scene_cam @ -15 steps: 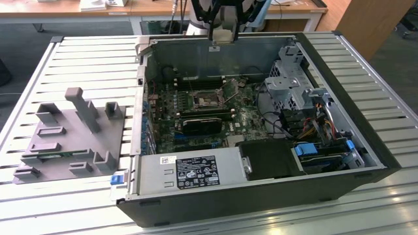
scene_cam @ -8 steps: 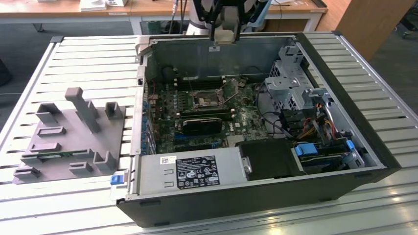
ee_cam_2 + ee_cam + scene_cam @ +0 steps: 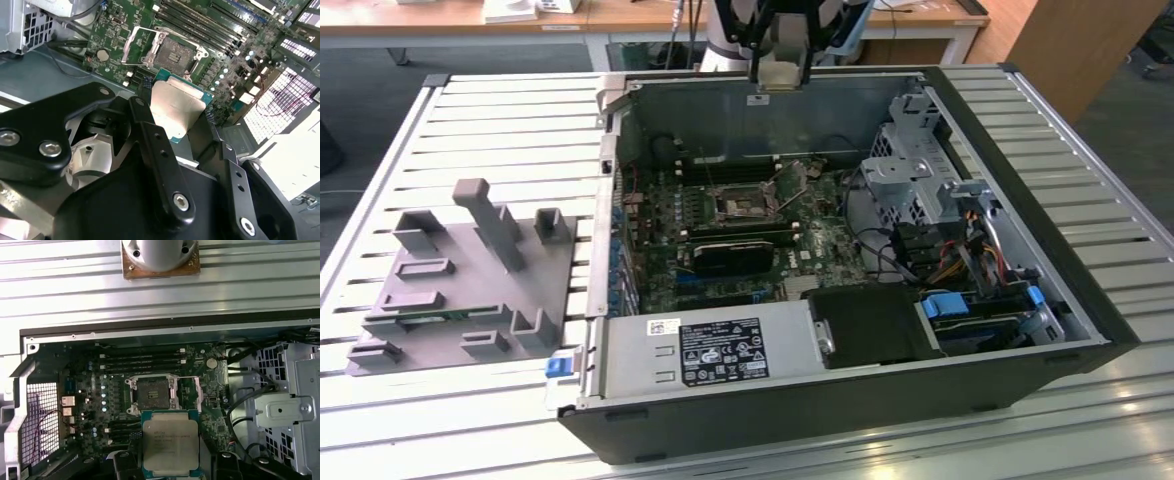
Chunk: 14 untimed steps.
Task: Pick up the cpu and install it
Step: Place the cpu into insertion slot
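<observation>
Pickup is done: gripper (image 3: 172, 464) jaws clamp the cpu (image 3: 170, 440) by its edges, aloft over the open computer case (image 3: 854, 405); the motherboard socket (image 3: 151, 392) lies open and empty; seating is not yet done.

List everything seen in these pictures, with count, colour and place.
cpu: one, silvery with green border, held over the open case.
socket: one, dark, silvery frame, open, on the motherboard.
motherboard: one, green, inside the case.
case: one, black and grey, open, on the table.
power supply: one, grey, at the case's near edge in the exterior view.
fixture: one, grey, on the table, exterior view's left of the case.
table: one, silvery slats, under everything.
arm: one, black, above the case; jaws shut on the cpu.
</observation>
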Motion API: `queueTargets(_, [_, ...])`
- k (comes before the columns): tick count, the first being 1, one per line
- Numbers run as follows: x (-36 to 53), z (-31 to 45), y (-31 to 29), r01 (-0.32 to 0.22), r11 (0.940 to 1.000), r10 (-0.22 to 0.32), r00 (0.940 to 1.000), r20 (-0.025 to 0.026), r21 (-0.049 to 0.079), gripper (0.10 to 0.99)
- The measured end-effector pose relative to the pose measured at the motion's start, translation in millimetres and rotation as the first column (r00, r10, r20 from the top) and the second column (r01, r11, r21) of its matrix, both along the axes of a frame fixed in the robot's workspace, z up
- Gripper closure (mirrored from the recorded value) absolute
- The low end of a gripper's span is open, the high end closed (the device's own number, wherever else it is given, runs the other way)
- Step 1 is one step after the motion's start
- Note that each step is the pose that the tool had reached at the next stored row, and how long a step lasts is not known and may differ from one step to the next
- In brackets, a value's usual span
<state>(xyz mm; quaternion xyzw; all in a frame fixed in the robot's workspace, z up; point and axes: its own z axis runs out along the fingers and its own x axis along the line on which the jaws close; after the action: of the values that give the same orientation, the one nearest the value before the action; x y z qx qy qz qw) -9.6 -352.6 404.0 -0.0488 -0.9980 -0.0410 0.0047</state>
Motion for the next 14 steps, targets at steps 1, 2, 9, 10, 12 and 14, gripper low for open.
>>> queueTargets(1, [0.0,-0.1,0.0,0.009,1.0,-0.009,1.0,0.0,0.0,0.545])
queueTargets(2, [0.0,-0.2,0.0,0.021,0.9998,-0.021,0.9998,0.0,0.0,0.545])
queueTargets(9, [0.0,-1.0,0.0,0.113,0.9936,-0.113,0.9936,0.0001,0.0,0.545])
queueTargets(10, [0.0,-1.1,0.0,0.124,0.9922,-0.124,0.9922,0.0001,0.0,0.545])
queueTargets(12, [0.0,-1.4,0.0,0.146,0.9893,-0.146,0.9893,0.0001,0.0,0.545])
queueTargets(14, [0.0,-1.7,0.0,0.168,0.9858,-0.168,0.9858,0.0,0.0,0.545])
